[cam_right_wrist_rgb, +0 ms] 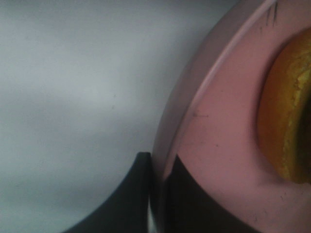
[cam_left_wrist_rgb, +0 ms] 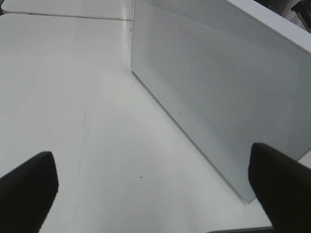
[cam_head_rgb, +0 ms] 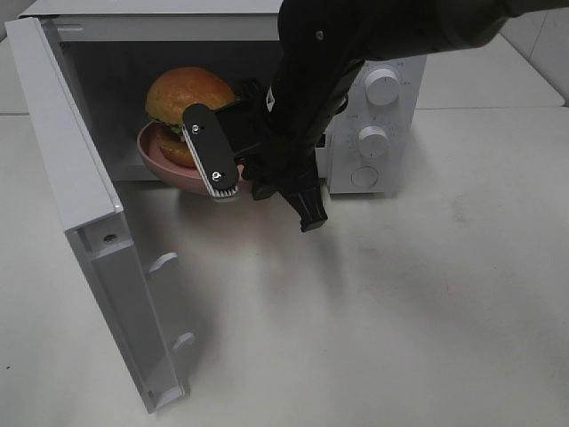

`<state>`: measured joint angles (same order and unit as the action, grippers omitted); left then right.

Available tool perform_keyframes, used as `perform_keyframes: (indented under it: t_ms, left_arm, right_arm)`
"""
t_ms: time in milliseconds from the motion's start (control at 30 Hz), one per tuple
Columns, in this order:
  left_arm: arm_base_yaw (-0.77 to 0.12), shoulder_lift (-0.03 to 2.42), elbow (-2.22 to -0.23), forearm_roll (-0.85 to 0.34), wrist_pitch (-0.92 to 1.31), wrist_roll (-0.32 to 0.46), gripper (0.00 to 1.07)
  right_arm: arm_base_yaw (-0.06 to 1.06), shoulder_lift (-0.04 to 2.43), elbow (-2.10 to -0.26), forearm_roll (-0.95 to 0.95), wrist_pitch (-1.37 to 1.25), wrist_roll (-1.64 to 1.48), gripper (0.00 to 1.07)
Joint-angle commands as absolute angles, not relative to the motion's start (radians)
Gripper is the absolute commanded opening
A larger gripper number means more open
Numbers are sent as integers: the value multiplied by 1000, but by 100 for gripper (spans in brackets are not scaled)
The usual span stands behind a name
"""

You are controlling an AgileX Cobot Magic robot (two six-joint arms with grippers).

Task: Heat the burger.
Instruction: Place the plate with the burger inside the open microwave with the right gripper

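I see the microwave (cam_head_rgb: 391, 53) at the far side of the counter (cam_head_rgb: 400, 311), with its door (cam_head_rgb: 62, 133) swung wide open to the near left. The burger (cam_head_rgb: 188, 96) sits on a pink plate (cam_head_rgb: 158, 165) at the mouth of the oven cavity, toward its left side. The domed bun is inside the opening, and the plate's near rim juts out past the front lip. I cannot tell whether the plate rests on the cavity floor or hangs just above it.

The right arm reaches in from the far right, across the front of the control panel. My right end effector (cam_right_wrist_rgb: 156, 189) is clamped narrow on the plate's rim. In the right wrist view, one dark finger (cam_right_wrist_rgb: 129, 199) lies under the rim and the other on the pink inner surface, with the bun's orange-brown edge just beyond. The arm hides the right part of the cavity. Two knobs (cam_head_rgb: 382, 86) (cam_head_rgb: 372, 140) and a round button (cam_head_rgb: 364, 176) show on the panel to its right.

My left end effector (cam_left_wrist_rgb: 155, 187) is spread wide and holds nothing. Its two dark fingertips (cam_left_wrist_rgb: 26, 189) are well apart over bare counter, near a white panel (cam_left_wrist_rgb: 218, 87) with a fine dot pattern that stands on the counter.
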<state>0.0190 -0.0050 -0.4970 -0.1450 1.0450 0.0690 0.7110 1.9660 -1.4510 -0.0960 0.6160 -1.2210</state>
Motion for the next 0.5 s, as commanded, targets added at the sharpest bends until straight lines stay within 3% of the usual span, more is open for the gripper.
perform_keyframes:
  t_ms: [33,500]
  left_arm:
    - [14,-30,-495,-149,1036,73,100]
    - [14,-30,-495,-149,1036,73,100]
  right_arm:
    - [699,1974,-1501,-121,593,-1190,0]
    - [699,2115,-1704,-127,618,-1107,0]
